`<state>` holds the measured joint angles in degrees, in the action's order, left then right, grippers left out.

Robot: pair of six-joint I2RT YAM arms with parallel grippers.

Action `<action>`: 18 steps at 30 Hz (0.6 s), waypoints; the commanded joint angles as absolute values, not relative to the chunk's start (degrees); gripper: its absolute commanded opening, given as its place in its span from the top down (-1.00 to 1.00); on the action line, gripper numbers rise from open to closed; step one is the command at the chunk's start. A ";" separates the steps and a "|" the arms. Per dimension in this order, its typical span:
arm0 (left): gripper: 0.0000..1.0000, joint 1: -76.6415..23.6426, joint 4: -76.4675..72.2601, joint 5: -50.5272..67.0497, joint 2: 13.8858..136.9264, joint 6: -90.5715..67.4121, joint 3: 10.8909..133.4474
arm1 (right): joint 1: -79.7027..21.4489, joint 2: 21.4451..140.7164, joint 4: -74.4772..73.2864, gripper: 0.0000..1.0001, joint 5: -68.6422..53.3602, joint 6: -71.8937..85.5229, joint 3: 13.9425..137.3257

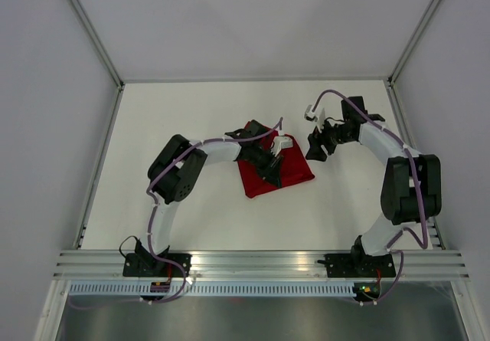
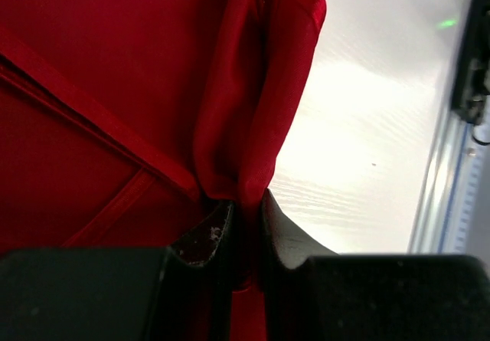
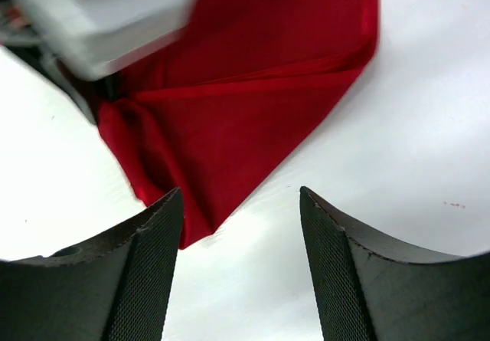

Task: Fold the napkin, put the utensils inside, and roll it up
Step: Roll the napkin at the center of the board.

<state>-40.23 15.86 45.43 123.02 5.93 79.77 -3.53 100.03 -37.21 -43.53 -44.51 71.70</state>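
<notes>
The red napkin [image 1: 277, 174] lies folded on the white table near the middle. My left gripper [image 1: 272, 170] is over it and shut on a pinched fold of the napkin [image 2: 253, 126], which rises from between the jaws in the left wrist view. My right gripper [image 1: 317, 146] is open and empty, just right of the napkin's right corner. In the right wrist view the napkin [image 3: 253, 103] lies ahead of the open fingers [image 3: 145, 272], its corner near the left finger. No utensils are in view.
White walls enclose the table [image 1: 191, 119] on the left, back and right. An aluminium rail [image 1: 260, 264] with both arm bases runs along the near edge. The left arm's white wrist part [image 3: 99, 19] shows at the top left of the right wrist view.
</notes>
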 commanded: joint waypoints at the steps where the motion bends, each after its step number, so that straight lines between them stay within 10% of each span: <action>1: 0.95 -39.38 30.84 47.27 129.54 5.19 80.67 | -4.04 91.96 -31.11 -0.39 -47.89 -56.84 63.57; 18: 0.95 -37.18 36.12 50.27 134.73 4.48 86.92 | -24.59 78.40 -16.89 -0.54 -35.87 -63.02 42.98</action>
